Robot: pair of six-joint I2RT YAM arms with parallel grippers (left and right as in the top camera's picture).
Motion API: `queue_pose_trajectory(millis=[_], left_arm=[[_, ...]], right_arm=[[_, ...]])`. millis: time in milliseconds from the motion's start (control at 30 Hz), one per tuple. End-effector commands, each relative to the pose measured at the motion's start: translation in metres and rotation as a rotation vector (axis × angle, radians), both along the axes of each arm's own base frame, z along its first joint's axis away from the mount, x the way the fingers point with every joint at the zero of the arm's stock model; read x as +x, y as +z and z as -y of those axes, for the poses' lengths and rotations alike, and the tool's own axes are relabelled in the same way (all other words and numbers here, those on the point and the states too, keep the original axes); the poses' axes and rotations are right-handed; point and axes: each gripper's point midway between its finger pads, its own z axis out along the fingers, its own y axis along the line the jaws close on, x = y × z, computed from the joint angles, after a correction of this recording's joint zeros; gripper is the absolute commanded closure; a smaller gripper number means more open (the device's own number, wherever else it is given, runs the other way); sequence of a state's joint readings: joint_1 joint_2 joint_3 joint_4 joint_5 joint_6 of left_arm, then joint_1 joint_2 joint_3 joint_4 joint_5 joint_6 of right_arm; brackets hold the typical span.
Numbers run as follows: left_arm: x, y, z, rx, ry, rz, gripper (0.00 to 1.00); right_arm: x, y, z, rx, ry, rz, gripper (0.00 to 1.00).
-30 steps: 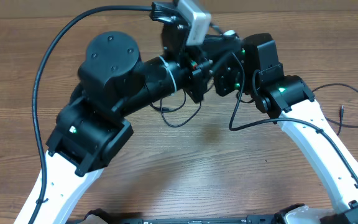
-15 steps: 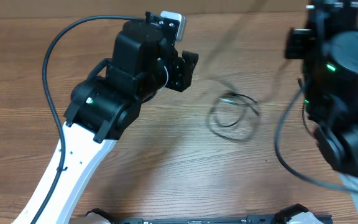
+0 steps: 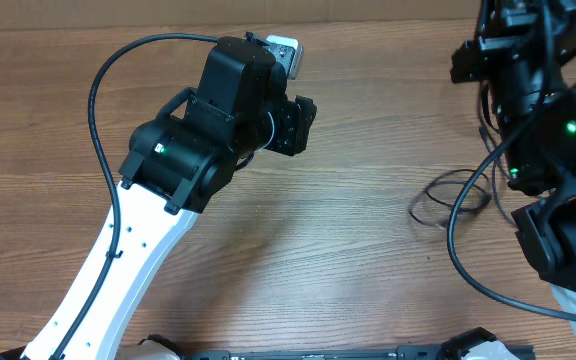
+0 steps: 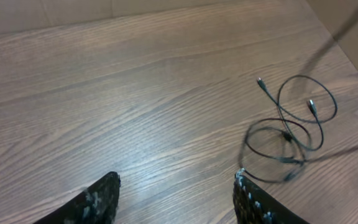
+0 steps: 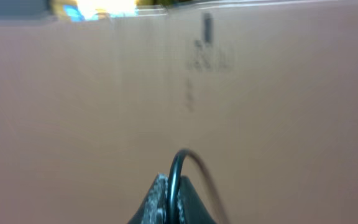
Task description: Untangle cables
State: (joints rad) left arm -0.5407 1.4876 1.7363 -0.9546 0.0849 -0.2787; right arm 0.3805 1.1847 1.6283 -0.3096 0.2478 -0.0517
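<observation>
I see white lower links (image 3: 118, 270) | black joint housings (image 3: 233, 85) | green status lights (image 3: 160, 149) | thick black cable (image 3: 94, 100) off my left arm (image 3: 183, 165).

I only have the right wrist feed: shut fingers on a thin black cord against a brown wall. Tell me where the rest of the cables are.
Observer: Overhead, the cables lie in a loose heap on the right side of the table.
Operator: Report the left gripper.
Observer: The left gripper is open and empty over bare wood. The heap lies off to its right, not between the fingers.
Operator: Say whether the heap is knotted.
Observer: From the left wrist, several loops overlap and two plug ends lie free at the edge. I cannot tell if it is knotted.
</observation>
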Motion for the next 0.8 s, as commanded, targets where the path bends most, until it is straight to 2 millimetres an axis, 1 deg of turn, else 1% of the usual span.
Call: queue_pose_trajectory(millis=[0, 67, 167, 333, 400, 467, 567, 633, 767], left_arm=[[0.004, -0.001, 0.000, 0.010, 0.001, 0.003, 0.40], [0.003, -0.002, -0.001, 0.012, 0.001, 0.000, 0.38], [0.001, -0.003, 0.000, 0.011, -0.007, -0.010, 0.36], [-0.001, -0.005, 0.002, 0.006, -0.018, -0.022, 0.35], [-0.001, -0.005, 0.002, 0.006, -0.018, -0.022, 0.35], [-0.002, -0.006, 0.002, 0.007, -0.021, -0.028, 0.35], [-0.006, -0.008, 0.003, 0.004, -0.035, -0.047, 0.35], [-0.007, -0.010, 0.003, 0.007, -0.035, -0.054, 0.35], [-0.010, -0.014, 0.001, 0.018, -0.035, -0.073, 0.35]], right_arm=[[-0.017, 0.033, -0.014, 0.074, 0.124, 0.112, 0.96], [-0.020, 0.046, -0.006, 0.103, 0.085, 0.166, 0.96], [-0.018, 0.050, 0.015, 0.143, -0.027, 0.179, 0.96], [-0.009, 0.038, 0.044, 0.167, -0.216, 0.138, 0.96], [-0.008, 0.036, 0.051, 0.141, -0.270, 0.133, 0.96], [-0.007, 0.031, 0.062, 0.106, -0.354, 0.116, 0.96], [-0.008, 0.024, 0.083, 0.072, -0.499, 0.085, 0.96], [-0.008, 0.018, 0.101, 0.043, -0.599, 0.059, 0.96], [0.003, -0.002, 0.138, 0.003, -0.729, -0.012, 0.96]])
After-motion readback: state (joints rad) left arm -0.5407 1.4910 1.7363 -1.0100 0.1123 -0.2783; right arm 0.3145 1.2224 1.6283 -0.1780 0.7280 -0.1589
